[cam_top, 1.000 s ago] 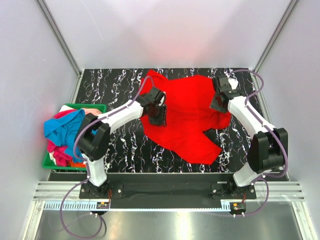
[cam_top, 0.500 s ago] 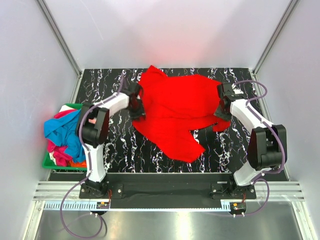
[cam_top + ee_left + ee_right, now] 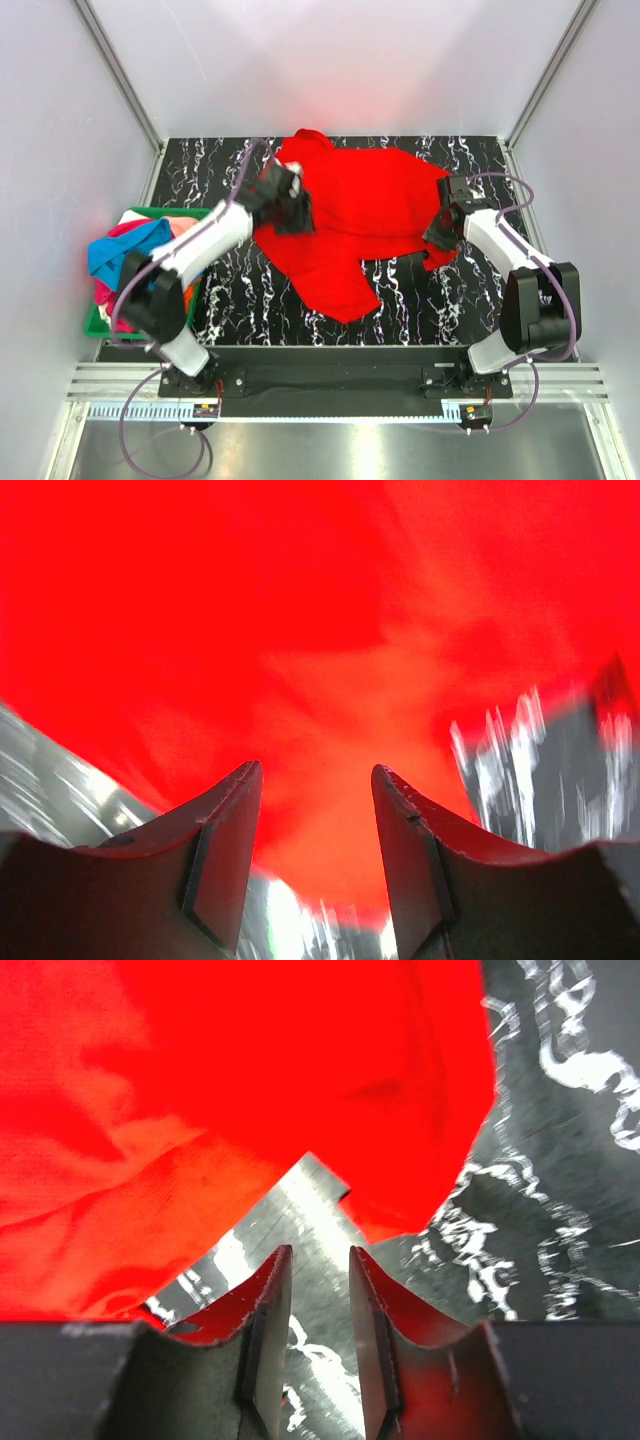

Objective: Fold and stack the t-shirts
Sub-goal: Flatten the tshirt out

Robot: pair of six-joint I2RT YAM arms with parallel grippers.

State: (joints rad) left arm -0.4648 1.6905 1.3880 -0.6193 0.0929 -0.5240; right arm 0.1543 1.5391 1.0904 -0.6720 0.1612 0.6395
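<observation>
Red t-shirt (image 3: 370, 215) sprawls; only overhead shows green basket (image 3: 150, 211).

Top camera looks down from behind — both wrist cameras, very near, apparently share the red t-shirt (image 3: 370, 210).

One red t-shirt (image 3: 360, 220) lies spread between two grippers, the left gripper (image 3: 292, 210) and the right gripper (image 3: 441, 226). One green bin (image 3: 160, 210), left of the left gripper, holds several bunched shirts (image 3: 120, 262), number unclear.
</observation>
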